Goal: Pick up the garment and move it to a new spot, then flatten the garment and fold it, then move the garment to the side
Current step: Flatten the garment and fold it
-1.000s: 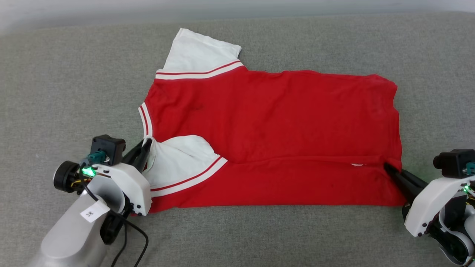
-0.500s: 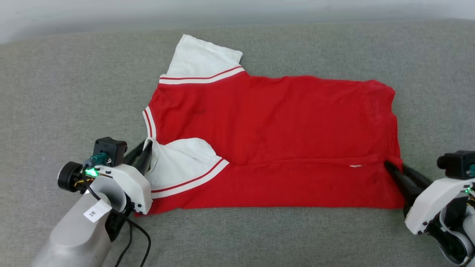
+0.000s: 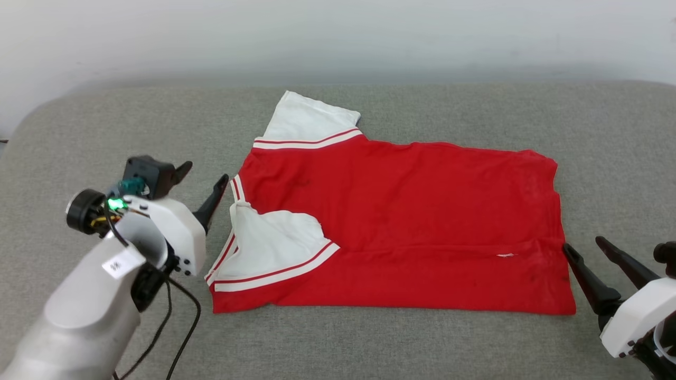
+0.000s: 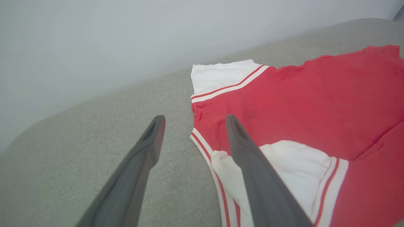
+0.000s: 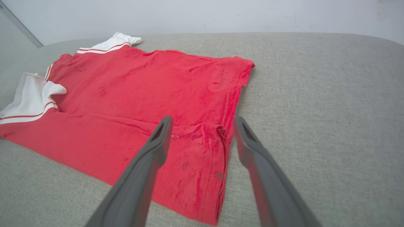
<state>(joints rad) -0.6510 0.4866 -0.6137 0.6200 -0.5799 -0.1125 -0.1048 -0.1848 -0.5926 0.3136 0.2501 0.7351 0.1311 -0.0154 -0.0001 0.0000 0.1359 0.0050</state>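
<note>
Left end effector (image 3: 205, 174), at the lower left of the head view, hangs with its two dark fingers spread wide and nothing between them. It is just beside the striped collar (image 3: 236, 190) of the garment (image 3: 401, 211) but not touching it. A black cable (image 3: 185, 316) loops down from that arm over the grey fabric surface (image 3: 105, 132).

The garment, a red jersey shirt with white sleeves, lies spread across the middle of the surface, collar to the left and hem (image 3: 561, 232) to the right. Its near long edge is turned over onto the body as a folded strip (image 3: 422, 279), and the near sleeve (image 3: 274, 245) lies folded in on top, slightly puckered. The far sleeve (image 3: 311, 119) sticks out flat beyond the body, unfolded.

At the lower right, the right end effector (image 3: 582, 244) is likewise wide open and empty, its fingertips just off the hem corner.

Judged from this, one lengthwise fold looks made and the far side is yet to be folded. Several things could go wrong:
- Nothing pins the folded strip, so it may creep open, most likely at the puckered sleeve.
- A pinch at collar or hem could catch only the top layer and pull the fold apart instead of carrying it.
- Uneven lifting by the two arms would skew the edges.
- The hanging cable could drag across the cloth if the left arm reaches over it.
</note>
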